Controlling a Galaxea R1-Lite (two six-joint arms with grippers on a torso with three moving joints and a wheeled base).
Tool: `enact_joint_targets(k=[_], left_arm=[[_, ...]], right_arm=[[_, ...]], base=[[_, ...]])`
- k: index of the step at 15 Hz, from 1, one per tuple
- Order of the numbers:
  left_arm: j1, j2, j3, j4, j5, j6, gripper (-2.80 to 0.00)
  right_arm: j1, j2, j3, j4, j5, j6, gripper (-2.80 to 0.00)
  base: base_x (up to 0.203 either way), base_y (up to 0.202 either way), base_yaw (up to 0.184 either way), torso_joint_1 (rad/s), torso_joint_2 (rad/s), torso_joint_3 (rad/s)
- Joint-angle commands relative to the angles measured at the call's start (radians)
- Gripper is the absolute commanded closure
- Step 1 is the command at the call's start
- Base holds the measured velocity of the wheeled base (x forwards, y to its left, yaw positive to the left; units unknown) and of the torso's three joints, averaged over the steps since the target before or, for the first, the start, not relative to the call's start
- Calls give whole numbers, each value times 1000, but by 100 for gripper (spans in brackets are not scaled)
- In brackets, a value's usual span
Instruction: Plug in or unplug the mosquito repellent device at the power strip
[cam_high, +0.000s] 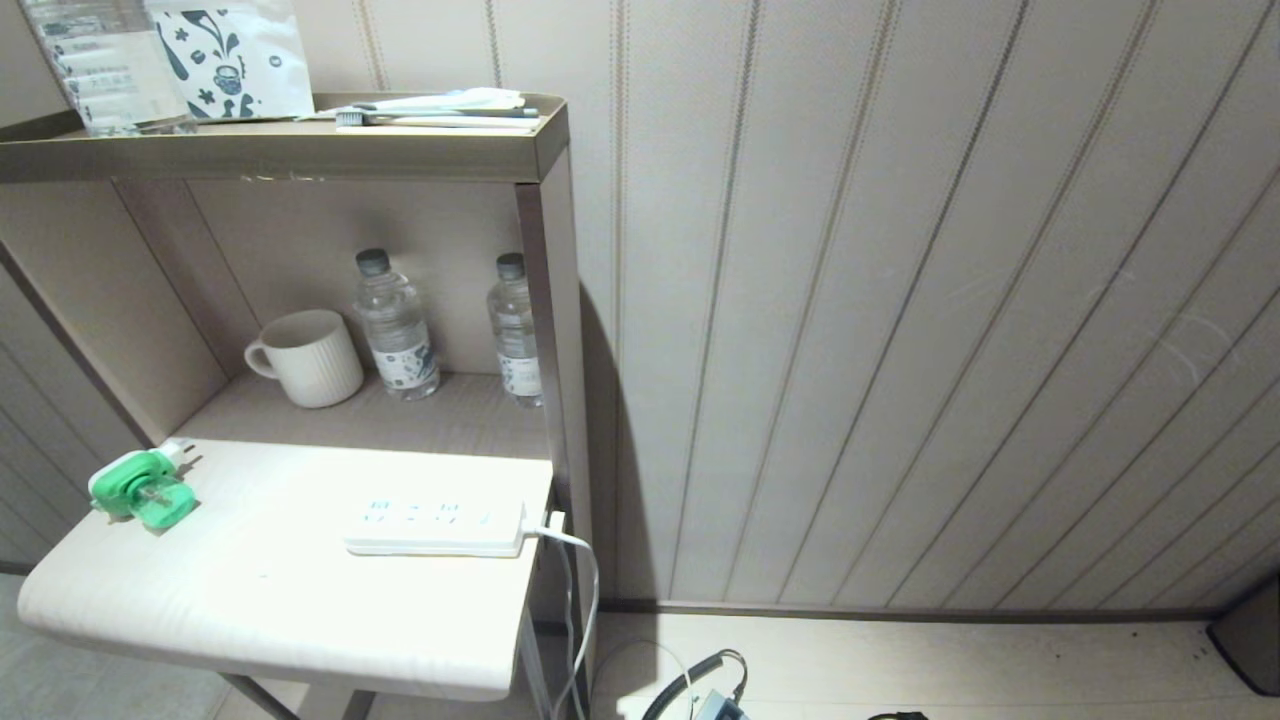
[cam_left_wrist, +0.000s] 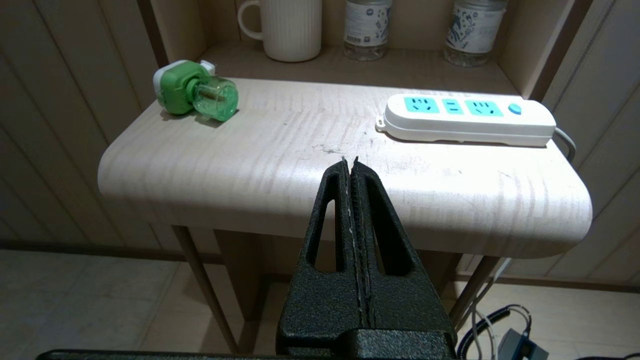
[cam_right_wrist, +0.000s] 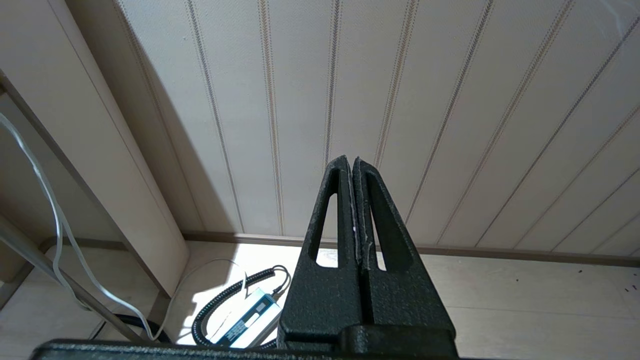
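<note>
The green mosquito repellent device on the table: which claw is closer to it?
Left. The left claw faces the table edge, with the mosquito repellent device lying across the tabletop from it. The right claw points at bare wall, off beside the table.

- mosquito repellent device (cam_left_wrist: 192, 92): green head, white back, translucent green bottle
- power strip (cam_left_wrist: 467, 119): white, turquoise sockets, blue button
- worktop (cam_left_wrist: 300, 165): pale wavy wood grain
- mug (cam_high: 308, 357): cream, ribbed
- wall (cam_high: 900, 300): beige, thin vertical stripes
- left claw (cam_left_wrist: 349, 161): black, grainy

Device (cam_high: 140, 488) left of strip (cam_high: 435, 525) (apart)
</note>
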Motion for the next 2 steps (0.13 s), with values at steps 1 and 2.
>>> enact_joint_targets(k=[1,2], left_arm=[[1,2,0,0,-1,3,0],[1,2,0,0,-1,3,0]], right_arm=[[0,2,0,1,0,0,0],[2,2,0,2,2,0,0]], base=[[0,0,0,0,0,0],[0,0,0,0,0,0]])
